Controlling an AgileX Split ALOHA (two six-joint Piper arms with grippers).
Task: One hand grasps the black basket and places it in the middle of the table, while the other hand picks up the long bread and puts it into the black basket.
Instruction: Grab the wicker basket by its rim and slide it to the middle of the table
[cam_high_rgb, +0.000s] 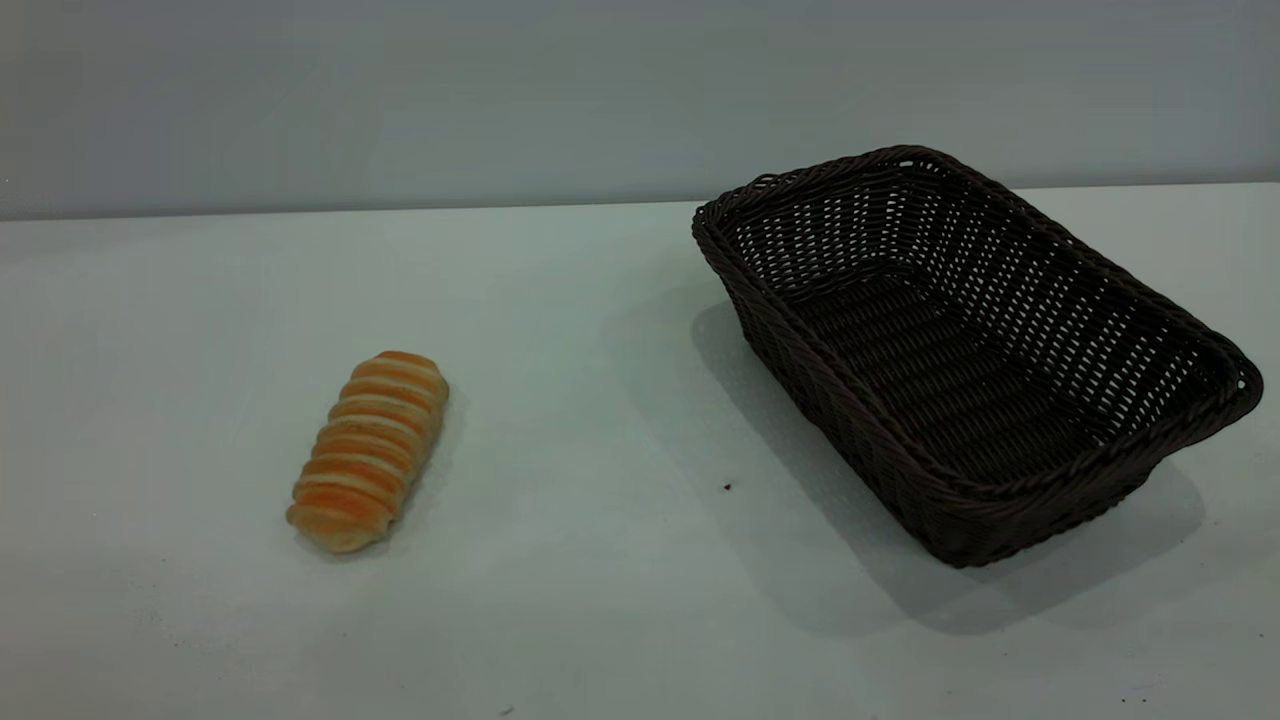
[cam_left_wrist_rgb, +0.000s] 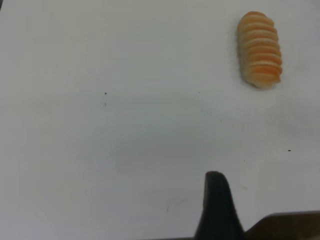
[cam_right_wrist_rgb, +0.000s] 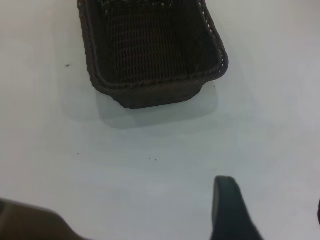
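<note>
The long bread (cam_high_rgb: 368, 450), striped orange and cream, lies on the table (cam_high_rgb: 600, 600) at the left; it also shows in the left wrist view (cam_left_wrist_rgb: 259, 49). The black basket (cam_high_rgb: 960, 340) stands empty at the right, turned at an angle, and shows in the right wrist view (cam_right_wrist_rgb: 150, 50). Neither arm appears in the exterior view. My left gripper (cam_left_wrist_rgb: 267, 192) hovers over bare table, well short of the bread, with one finger (cam_left_wrist_rgb: 216, 205) showing and nothing against it. My right gripper (cam_right_wrist_rgb: 273, 200) hovers short of the basket's near end, open and empty.
A pale grey wall (cam_high_rgb: 400, 90) runs behind the table's far edge. A few dark specks (cam_high_rgb: 727, 487) mark the tabletop between the bread and the basket.
</note>
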